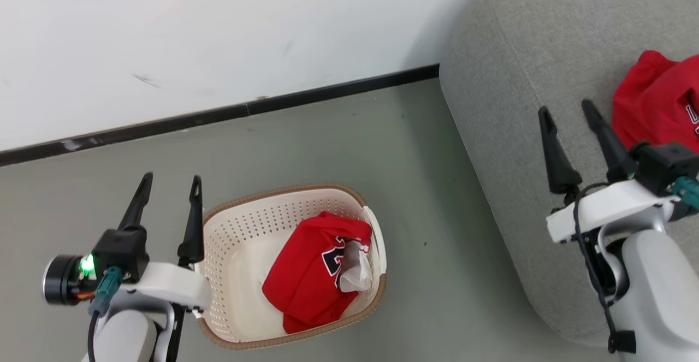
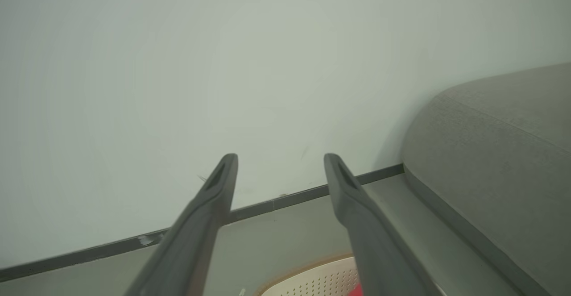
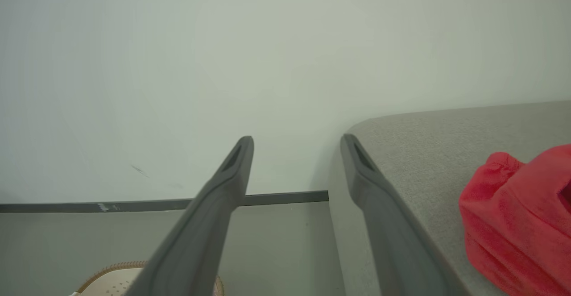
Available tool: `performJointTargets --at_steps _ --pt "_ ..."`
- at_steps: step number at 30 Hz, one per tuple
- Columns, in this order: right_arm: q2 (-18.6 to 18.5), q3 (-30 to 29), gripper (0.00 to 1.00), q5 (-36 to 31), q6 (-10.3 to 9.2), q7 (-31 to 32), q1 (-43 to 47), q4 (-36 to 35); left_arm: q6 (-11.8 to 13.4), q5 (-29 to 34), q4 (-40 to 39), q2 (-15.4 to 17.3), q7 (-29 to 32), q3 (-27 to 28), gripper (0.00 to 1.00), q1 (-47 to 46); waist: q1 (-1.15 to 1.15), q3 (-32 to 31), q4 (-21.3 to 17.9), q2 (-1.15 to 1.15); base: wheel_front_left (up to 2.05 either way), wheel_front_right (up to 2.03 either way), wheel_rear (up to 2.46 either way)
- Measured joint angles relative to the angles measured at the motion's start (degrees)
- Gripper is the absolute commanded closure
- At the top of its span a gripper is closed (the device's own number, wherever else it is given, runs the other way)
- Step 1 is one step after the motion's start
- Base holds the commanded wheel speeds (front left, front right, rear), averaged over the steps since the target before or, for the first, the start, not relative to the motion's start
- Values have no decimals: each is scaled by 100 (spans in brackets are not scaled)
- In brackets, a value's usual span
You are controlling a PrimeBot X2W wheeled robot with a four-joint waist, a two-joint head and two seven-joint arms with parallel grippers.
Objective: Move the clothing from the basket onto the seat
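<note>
A cream basket (image 1: 240, 225) with a brown rim stands on the floor. In it lies red clothing (image 1: 311, 274), a jersey with black-and-white lettering and some white cloth. Another red garment (image 1: 655, 100) rests on the grey seat (image 1: 513, 78) at the right. My left gripper (image 1: 170, 183) hovers open just left of the basket, nothing between its fingers. My right gripper (image 1: 568, 110) is open over the seat's edge, left of the red garment. The left wrist view catches the basket (image 2: 312, 282), the seat (image 2: 499, 153) and my left gripper (image 2: 281, 160). The right wrist view shows my right gripper (image 3: 296, 142), the red garment (image 3: 517, 220) and the seat (image 3: 437, 144).
A white wall (image 1: 218, 34) with a dark baseboard (image 1: 218, 113) runs behind the basket. Grey-green floor (image 1: 426, 187) lies between basket and seat. The basket's rim (image 3: 111, 269) shows low in the right wrist view.
</note>
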Motion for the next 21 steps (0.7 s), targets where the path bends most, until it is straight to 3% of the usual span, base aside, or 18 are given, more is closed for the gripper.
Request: performJointTargets --at_steps 10,21 --pt "160 -119 0 -159 0 0 586 -53 164 -44 27 -54 -1 292 0 478 0 -404 198 0 0 0 0" --pt "312 -66 0 -187 0 0 1366 -26 170 24 -100 -134 -1 413 0 859 0 -866 387 0 0 0 0"
